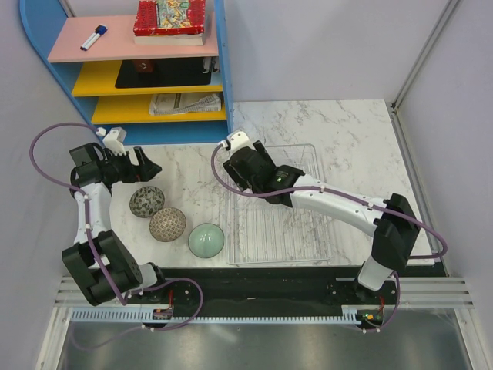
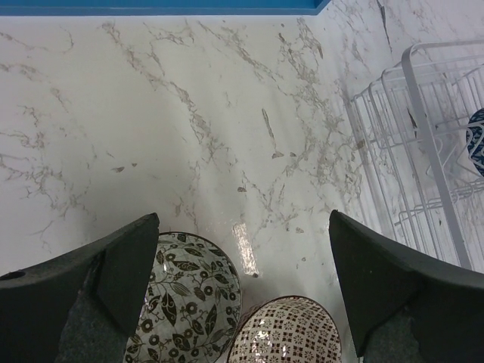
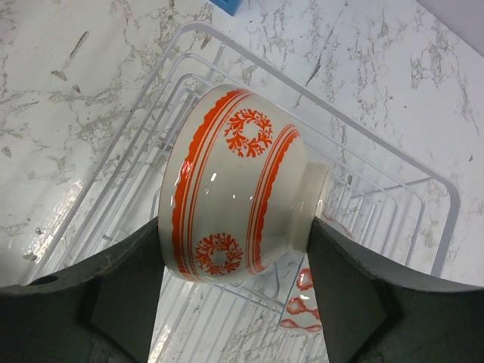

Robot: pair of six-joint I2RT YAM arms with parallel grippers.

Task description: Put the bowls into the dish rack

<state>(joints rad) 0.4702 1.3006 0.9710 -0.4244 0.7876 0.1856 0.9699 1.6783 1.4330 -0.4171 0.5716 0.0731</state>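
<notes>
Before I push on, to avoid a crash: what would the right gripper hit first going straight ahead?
Probably the dish rack, just behind the orange bowl the right gripper holds; depth is unclear.

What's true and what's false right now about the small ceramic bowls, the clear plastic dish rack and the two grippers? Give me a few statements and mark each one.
1. The right gripper is clamped on the white ceramic bowl with orange-red floral bands. True.
2. The left gripper holds the grey speckled round bowl. False: its jaws stand open and empty near that bowl.
3. Three bowls sit on the white marble table, left of the clear plastic dish rack. True.
4. The plain pale green bowl lies inside the rack. False: it sits on the table beside the rack's left edge.
</notes>
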